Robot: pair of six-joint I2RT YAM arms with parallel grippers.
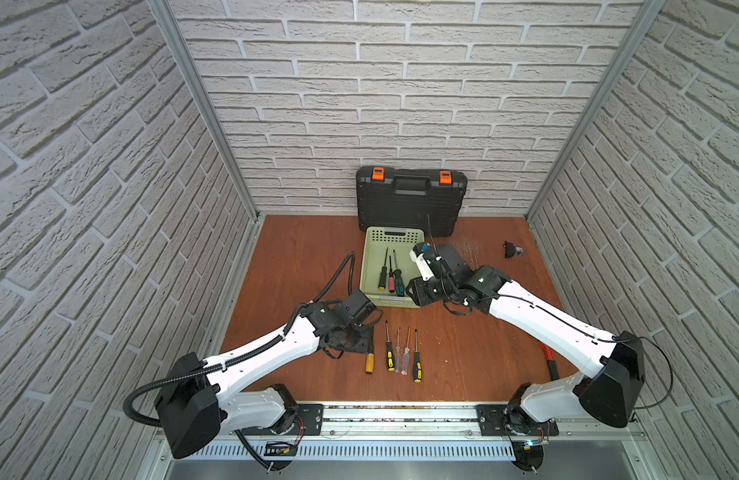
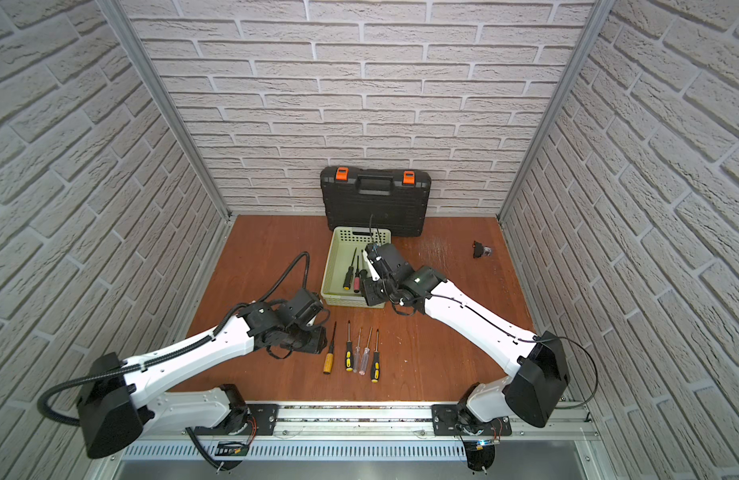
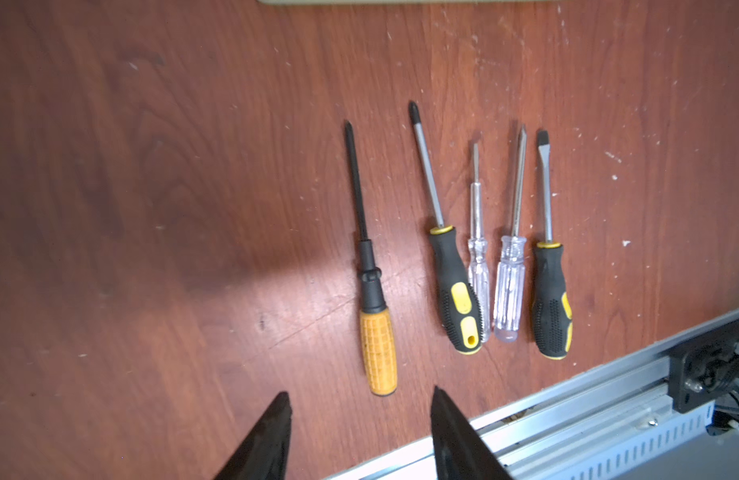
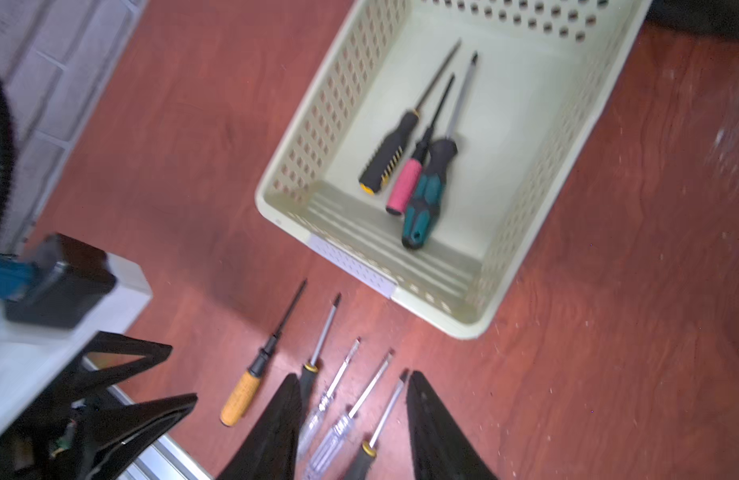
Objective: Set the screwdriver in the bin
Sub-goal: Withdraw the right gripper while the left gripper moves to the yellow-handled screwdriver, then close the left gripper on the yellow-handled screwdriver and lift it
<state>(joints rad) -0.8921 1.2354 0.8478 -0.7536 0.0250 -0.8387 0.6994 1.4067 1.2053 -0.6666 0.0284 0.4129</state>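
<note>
Eight screwdrivers [image 3: 455, 291] in all. Three lie in the one bin [image 1: 394, 237]: one black-yellow [image 1: 383, 277], one pink [image 1: 391, 286], one teal [image 1: 399, 287]. Five lie on the counter [image 1: 284, 257] at the bin's 6 o'clock: one orange [image 1: 370, 363], two black-yellow [image 1: 389, 360], [image 1: 417, 370], two clear [image 1: 397, 358], [image 1: 406, 360]. One case [image 1: 411, 203] stands at the bin's 12 o'clock, one small black object [image 1: 512, 249] at its 3 o'clock, one red-handled tool [image 1: 548, 360] at its 4 o'clock. Two arms [image 1: 268, 353], [image 1: 538, 316].

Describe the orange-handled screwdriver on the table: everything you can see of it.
The orange-handled screwdriver has a slim black shaft with a pointed tip, a black collar and a grid-textured orange grip that looks plastic. It lies flat on the brown wooden table, leftmost of five in a row, a gap from the black-and-yellow screwdriver beside it, tip toward the bin. Only the table seems to touch it; the open left claw hangs near its handle end.
</note>
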